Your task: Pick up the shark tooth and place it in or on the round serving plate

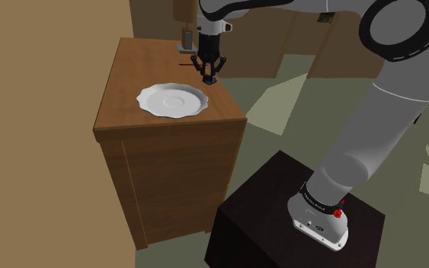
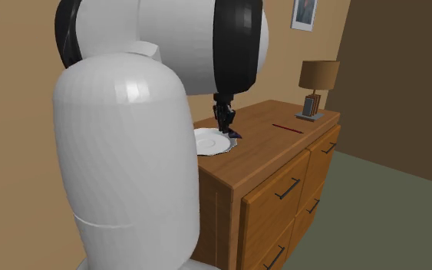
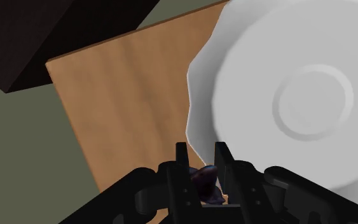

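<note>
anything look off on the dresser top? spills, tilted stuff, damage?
Nothing stands out. The white plate sits flat and whole on the dresser. The thin red stick lies flat near the lamp. The gripper is shut on the small dark tooth close to the plate's rim.

Wood dresser (image 1: pixel 167 145), lamp (image 2: pixel 318 74), wall pic (image 2: pixel 305 14).

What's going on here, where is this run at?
The Franka's gripper is shut on a small dark shark tooth, which is clasped between its fingers. It is over the top of the wooden dresser, right at the rim of the white scalloped plate. The plate has nothing on it, so the tooth is not yet placed.
</note>
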Tool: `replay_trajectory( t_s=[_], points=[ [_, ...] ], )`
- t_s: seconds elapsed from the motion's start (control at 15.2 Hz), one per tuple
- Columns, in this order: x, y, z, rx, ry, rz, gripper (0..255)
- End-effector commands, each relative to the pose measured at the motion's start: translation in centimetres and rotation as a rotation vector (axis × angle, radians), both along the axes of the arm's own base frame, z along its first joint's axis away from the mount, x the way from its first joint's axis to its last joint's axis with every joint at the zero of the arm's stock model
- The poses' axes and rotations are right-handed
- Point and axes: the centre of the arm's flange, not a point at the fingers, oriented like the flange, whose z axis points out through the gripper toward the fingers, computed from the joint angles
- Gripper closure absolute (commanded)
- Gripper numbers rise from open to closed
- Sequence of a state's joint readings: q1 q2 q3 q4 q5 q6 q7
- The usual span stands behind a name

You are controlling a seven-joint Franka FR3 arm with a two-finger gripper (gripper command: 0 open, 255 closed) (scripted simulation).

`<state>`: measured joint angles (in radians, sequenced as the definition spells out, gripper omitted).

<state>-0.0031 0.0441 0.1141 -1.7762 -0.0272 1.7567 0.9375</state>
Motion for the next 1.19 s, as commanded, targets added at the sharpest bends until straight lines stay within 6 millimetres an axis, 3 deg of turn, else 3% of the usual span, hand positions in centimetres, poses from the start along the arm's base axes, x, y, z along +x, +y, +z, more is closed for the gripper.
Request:
replay_trajectory(
  t_s=[0.0,0.59,1.12],
  points=[
    [1.1,2.1,0.4,0.000,0.001,-0.001,255],
    [7.6,12.3,1.0,0.000,0.001,-0.001,255],
    [7.6,12.3,-3.2,0.000,0.001,-0.001,255]
  ],
)
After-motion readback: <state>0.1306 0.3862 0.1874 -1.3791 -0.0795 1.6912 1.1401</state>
